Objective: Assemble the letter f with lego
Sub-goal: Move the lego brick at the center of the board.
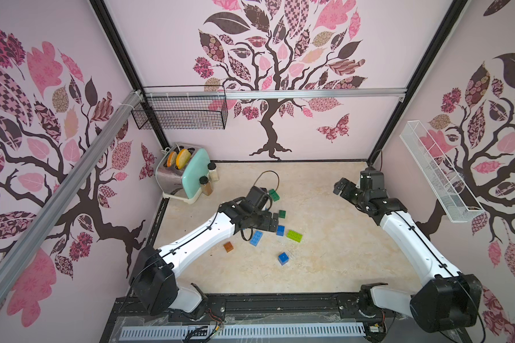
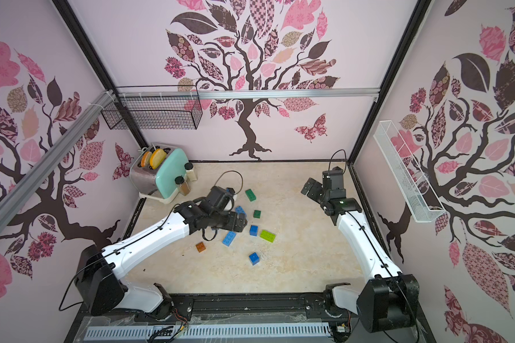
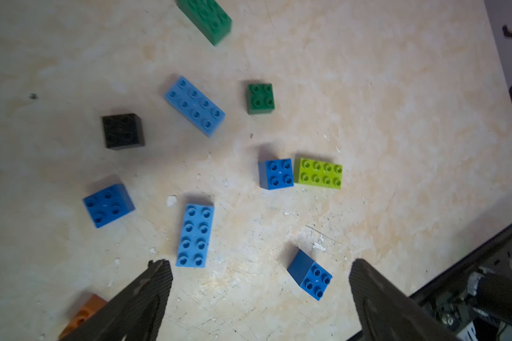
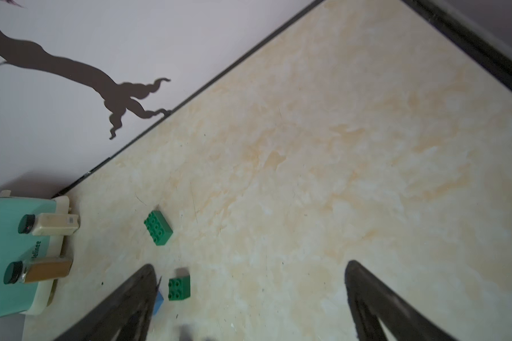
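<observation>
Left gripper (image 3: pixel 257 265): spread, empty, nearer light blue brick (image 3: pixel 195 235).
Brick: beside my fingertip (image 3: pixel 158 274), long axis pointing away.
Right gripper (image 4: pixel 250 267): spread, empty.

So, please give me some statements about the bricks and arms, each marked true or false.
1. The lime green brick lies right beside a blue square brick. True.
2. The bricks are already joined into a letter. False: all lie single on the table.
3. The jaws of the left arm hold a brick. False: they stand open, empty.
4. Two jars stand beside the toaster. True.
5. Only one brick is dark green. False: two, an oblong and a square.
</observation>
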Controlling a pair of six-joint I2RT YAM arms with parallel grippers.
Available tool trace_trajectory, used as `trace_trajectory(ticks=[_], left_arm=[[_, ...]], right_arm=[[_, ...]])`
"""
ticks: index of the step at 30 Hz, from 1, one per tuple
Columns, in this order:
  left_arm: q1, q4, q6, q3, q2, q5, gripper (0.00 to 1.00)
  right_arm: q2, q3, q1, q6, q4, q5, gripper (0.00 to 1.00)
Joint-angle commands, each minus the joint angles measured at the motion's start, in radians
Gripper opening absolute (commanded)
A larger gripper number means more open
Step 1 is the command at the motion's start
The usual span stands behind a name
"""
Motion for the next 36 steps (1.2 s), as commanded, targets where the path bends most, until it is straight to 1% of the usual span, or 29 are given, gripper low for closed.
trace_trajectory(ticks=[1,6,13,16,24,31,36], left_arm=[[-0.044,-0.067,0.002,0.063,0.090,0.045,0.96],[-0.065,-0.120,-0.024,0.170,0.261,0.068,0.87],[-0.064,-0.135,-0.037,0.275,0.424,0.026,0.75],[-0.051,-0.133,-0.051,0.294,0.456,0.004,0.71],[-0.027,-0.147,-0.057,0.366,0.543,0.011,0.59],[-0.018,-0.157,-0.085,0.381,0.578,0.016,0.49],[-0.010,-0.152,-0.113,0.387,0.590,0.017,0.37]], right_arm=[[-0.031,-0.030,0.016,0.020,-0.164,-0.084,1.00],[-0.089,-0.088,0.018,-0.030,-0.257,-0.119,0.99],[-0.178,-0.204,0.019,-0.039,-0.281,-0.157,0.99],[-0.197,-0.216,0.018,-0.054,-0.293,-0.167,1.00],[-0.198,-0.210,0.019,-0.071,-0.301,-0.186,0.99],[-0.181,-0.201,0.019,-0.076,-0.305,-0.196,1.00],[-0.174,-0.200,0.019,-0.079,-0.305,-0.197,1.00]])
